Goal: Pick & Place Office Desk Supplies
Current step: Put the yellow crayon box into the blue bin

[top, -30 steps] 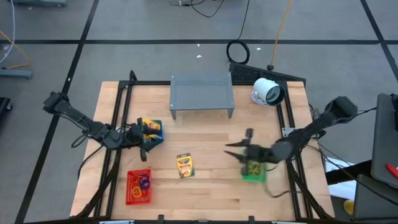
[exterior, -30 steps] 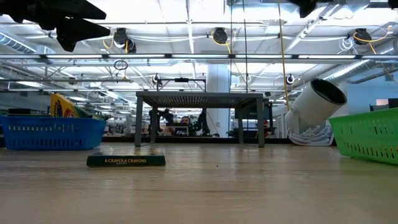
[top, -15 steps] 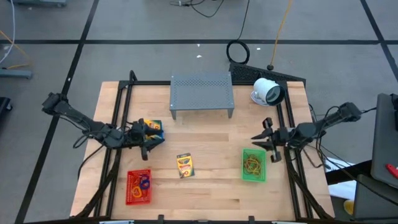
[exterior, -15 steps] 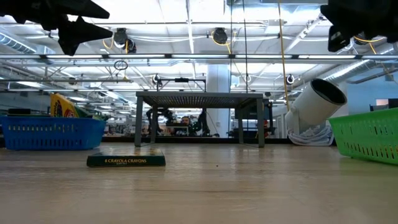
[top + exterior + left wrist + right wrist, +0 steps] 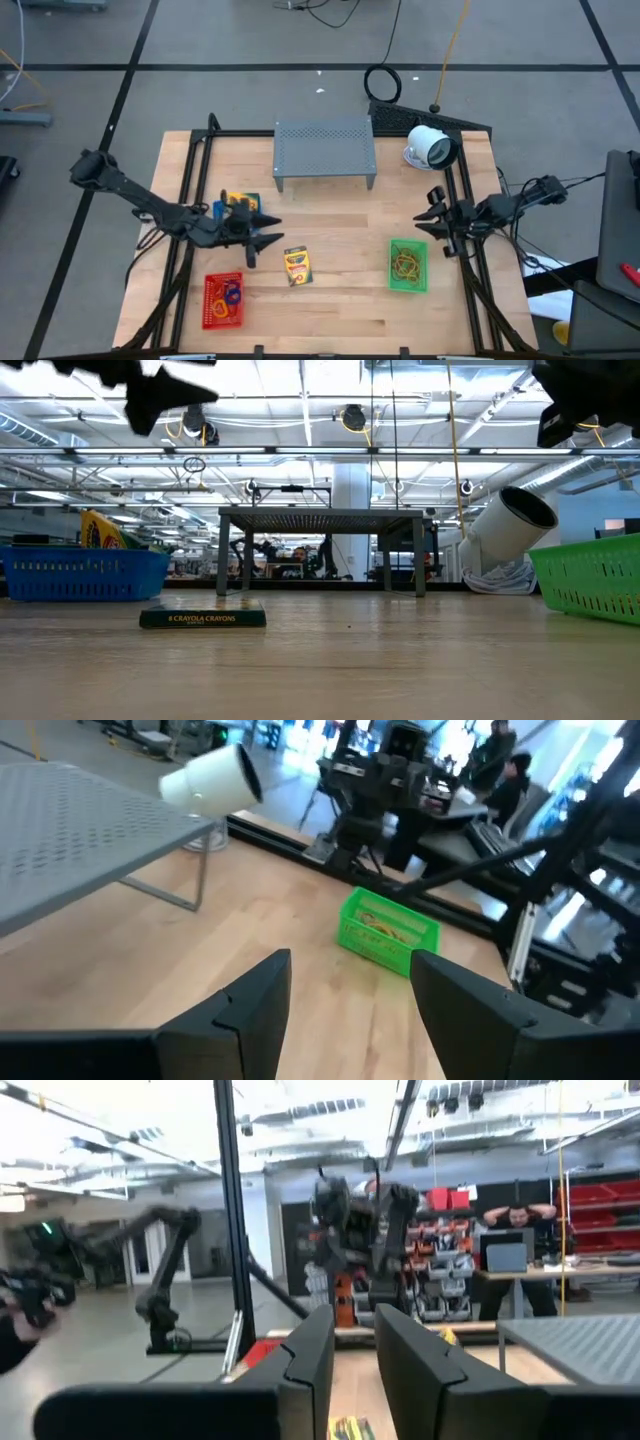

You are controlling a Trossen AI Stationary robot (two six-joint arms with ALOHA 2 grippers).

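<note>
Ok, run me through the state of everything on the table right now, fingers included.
Left gripper: fingers open, empty, above the table between blue basket and loose pack.
Right gripper: fingers nearly closed, empty, at the table's right edge.
Blue basket: holds a crayon pack.
Loose crayon pack: lying flat mid-table.
Red basket: holds scissors.
Green basket: holds rubber bands.
Metal stand: upright.
White camera device: on its side.

The table (image 5: 340, 215) was pale wood, smooth with a faint sheen, framed by matt black metal rails (image 5: 196, 170). The grey stand (image 5: 324, 148) looked like perforated metal, matt. The green basket (image 5: 407, 266), red basket (image 5: 222, 301) and blue basket (image 5: 85, 573) were slotted plastic. The crayon pack (image 5: 297, 265) seemed printed card, slightly glossy. The white device (image 5: 431, 147) was smooth plastic.
</note>
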